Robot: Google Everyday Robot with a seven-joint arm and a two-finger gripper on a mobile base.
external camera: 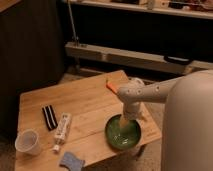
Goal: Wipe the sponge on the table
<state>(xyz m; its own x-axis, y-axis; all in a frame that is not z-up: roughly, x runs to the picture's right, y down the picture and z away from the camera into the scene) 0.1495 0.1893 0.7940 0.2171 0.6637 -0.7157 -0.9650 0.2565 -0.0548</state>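
– Several things share the table [90,100] with the sponge; shall we take them from the left?

– Yes. Farthest to the left of the gripper [123,120] a paper cup [27,141] stands upright near the front left corner. Closer in lie a black-and-white striped strip [49,117] and then a white tube [62,131], both flat and both pointing roughly front to back.

– And the sponge [72,160]?

– We see it flat at the table's front edge, to the left of the gripper and nearer to us than it is, just in front of the tube's near end. Its long side runs roughly along that edge, a little slanted.

– Where is the gripper itself?

– Low over a green bowl [123,134], at the rim or just inside it. It is open, not grasping anything.

– What lies between the two?

– The bowl's near-left rim, then bare wood. The tube sits just off that line, on its far side. An orange thing [112,86] lies behind the gripper, out of the way, and the robot's pale body [190,125] fills the right.

– How far along are we?

– We can't settle that. A sponge lying apart from the gripper suits one waiting to be picked up, and equally one set down after the wiping.
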